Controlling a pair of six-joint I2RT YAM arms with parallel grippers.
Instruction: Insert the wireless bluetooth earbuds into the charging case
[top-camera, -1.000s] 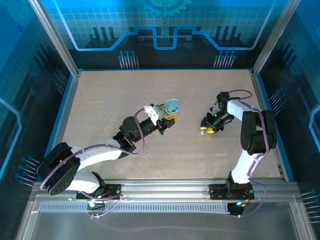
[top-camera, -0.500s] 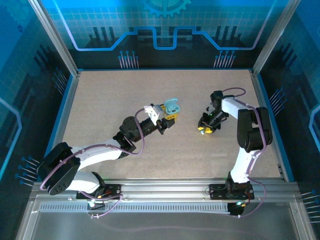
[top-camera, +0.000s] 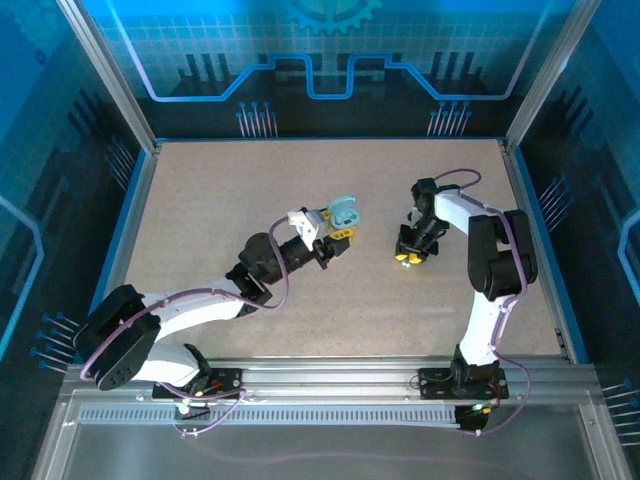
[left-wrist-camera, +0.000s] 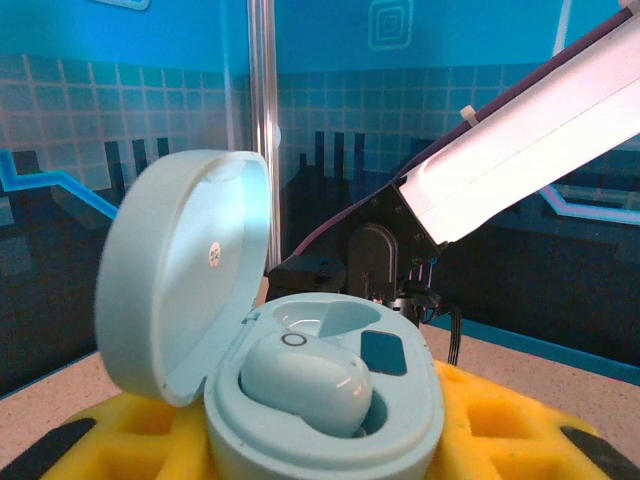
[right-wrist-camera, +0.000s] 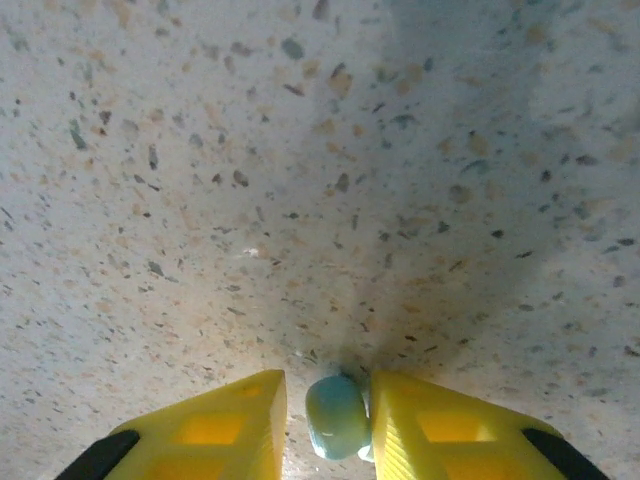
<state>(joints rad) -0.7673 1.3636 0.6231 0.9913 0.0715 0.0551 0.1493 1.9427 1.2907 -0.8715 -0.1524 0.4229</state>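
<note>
Bench (top-camera: 200, 190): speckled tan top inside a blue-walled cell, both arms bolted along its 6 o'clock edge.
Left arm (top-camera: 200, 305): stretches from the 7 o'clock corner up toward mid-bench.
Right arm (top-camera: 495, 260): rises from 5 o'clock, then folds back toward the middle with its wrist pointing down.
Left fingers (left-wrist-camera: 490, 420): yellow pads closed on the base of the charging case, holding it upright off the bench.
Charging case (left-wrist-camera: 330, 420): light blue, about 12 o'clock of bench centre seen from overhead.
Lid (left-wrist-camera: 180, 270): swung open, standing at 12 o'clock of the body.
Right fingers (right-wrist-camera: 390, 415): drawn nearly together around the loose earbud but not yet gripping it, tips close over the bench at about 4 o'clock of the case, well apart from it.
Seated earbud (left-wrist-camera: 305, 380): light blue, lying in the near socket; the far socket (left-wrist-camera: 320, 315) is bare.
Loose earbud (right-wrist-camera: 336, 415): light blue, between the yellow pads; whether it touches the bench I cannot tell.
</note>
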